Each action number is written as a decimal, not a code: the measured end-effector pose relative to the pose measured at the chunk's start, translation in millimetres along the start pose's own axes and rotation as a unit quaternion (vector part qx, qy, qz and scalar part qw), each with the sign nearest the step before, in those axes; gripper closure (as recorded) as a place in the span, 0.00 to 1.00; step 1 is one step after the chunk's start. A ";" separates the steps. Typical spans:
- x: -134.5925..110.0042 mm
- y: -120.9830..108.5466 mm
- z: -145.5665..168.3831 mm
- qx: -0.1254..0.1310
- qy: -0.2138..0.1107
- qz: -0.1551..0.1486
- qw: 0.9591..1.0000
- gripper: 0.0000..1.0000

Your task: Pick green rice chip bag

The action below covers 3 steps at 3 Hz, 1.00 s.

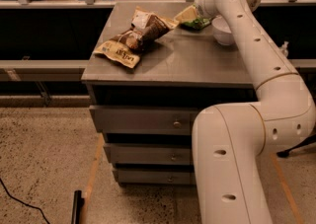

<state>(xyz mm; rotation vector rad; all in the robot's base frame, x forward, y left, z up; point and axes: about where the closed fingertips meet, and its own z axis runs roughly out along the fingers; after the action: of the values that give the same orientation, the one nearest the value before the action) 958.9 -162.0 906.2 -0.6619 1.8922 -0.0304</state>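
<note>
The green rice chip bag (198,22) lies at the far right of the grey cabinet top (197,60), just left of the white bowl (223,32). Only part of it shows, with a pale flap at its left end. My white arm rises from the lower right, bends at the top of the view and comes down onto the bag. The gripper (197,13) is at the arm's end, right over the bag and mostly hidden behind the wrist.
A brown and tan snack bag (146,26) lies at the cabinet top's left centre. The cabinet has three drawers (148,119). A metal railing (59,3) runs behind it. A black cable (19,203) lies on the speckled floor.
</note>
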 end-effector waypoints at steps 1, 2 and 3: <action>11.3 11.6 8.3 -0.017 0.017 -0.010 1.000 0.16; 15.8 23.1 12.0 -0.032 0.029 -0.027 0.999 0.39; 13.9 34.6 12.8 -0.048 0.034 -0.038 0.998 0.63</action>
<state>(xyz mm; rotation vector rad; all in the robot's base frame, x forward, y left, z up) 951.5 -135.5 877.9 -0.8082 1.9429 -0.0117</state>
